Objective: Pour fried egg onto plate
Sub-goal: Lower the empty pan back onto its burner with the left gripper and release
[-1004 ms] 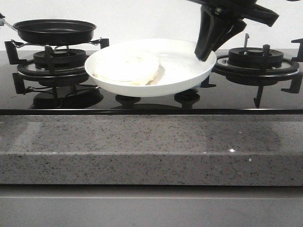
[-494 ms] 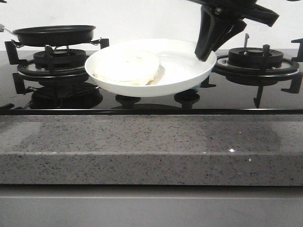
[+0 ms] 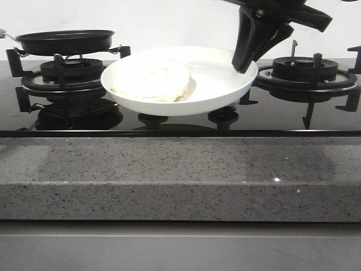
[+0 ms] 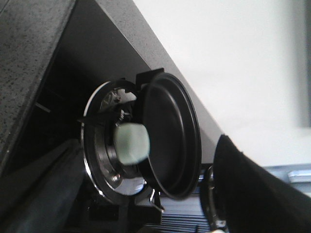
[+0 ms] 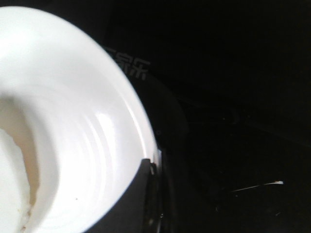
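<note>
Speckled grey stone bench (image 3: pixel 169 180) carrying glossy black glass hob (image 3: pixel 169 121). Wide shallow glossy white round plate (image 3: pixel 220 84) raised above hob between two burners, gripped at right rim by right pincer (image 3: pixel 243 62), clamped on rim. Small black round frying pan (image 3: pixel 65 40) above left burner grate (image 3: pixel 62 76). Left pincer (image 4: pixel 146 204) parted, holding nothing visible. Flat pale cream fried egg (image 3: pixel 151 80) lying in plate's left half.

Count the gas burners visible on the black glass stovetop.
2: the left gas burner sits under the black frying pan; the right gas burner is bare, beyond the white round plate. None seems hidden.
</note>
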### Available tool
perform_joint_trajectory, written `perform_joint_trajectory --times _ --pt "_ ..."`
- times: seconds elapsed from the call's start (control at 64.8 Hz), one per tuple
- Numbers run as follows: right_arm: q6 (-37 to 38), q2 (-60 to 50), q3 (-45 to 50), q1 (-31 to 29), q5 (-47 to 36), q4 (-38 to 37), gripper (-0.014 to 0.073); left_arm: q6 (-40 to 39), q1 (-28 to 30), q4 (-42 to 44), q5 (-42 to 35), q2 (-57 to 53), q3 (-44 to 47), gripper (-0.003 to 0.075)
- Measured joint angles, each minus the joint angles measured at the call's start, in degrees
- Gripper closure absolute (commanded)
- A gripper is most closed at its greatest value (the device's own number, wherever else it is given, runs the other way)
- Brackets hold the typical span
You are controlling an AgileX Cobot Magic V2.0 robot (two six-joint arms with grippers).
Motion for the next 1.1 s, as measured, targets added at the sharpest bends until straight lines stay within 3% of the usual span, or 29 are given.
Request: perform_joint_trajectory --times 0.185,0.386,0.556,0.71,0.849,1.096 --pt "0.0 0.0 0.0 0.0 0.0 0.0 0.0661 0.0 -4.4 8.4 -2.7 -8.8 0.0 0.0174" --pt "0.0 0.0 0.0 0.0 0.0 0.0 0.0661 -2.5 -16.8 24.0 -5.0 -15.9 0.0 0.0174" --pt "0.0 0.0 0.0 0.0 0.0 0.0 0.0661 -12.5 -30.0 45.5 -6.2 -22.3 0.0 0.0174" --pt "0.0 0.0 0.0 0.0 0.0 0.0 0.0661 -21.4 -37.7 61.0 -6.2 -28.4 0.4 0.0174" --pt "0.0 0.0 0.0 0.0 0.0 0.0 0.0661 -24.3 -40.7 65.4 -6.1 -34.1 2.8 0.0174" --pt "0.0 0.0 0.0 0.0 0.0 0.0 0.0661 -25.1 -41.1 67.9 -6.1 -43.0 10.7 0.0174"
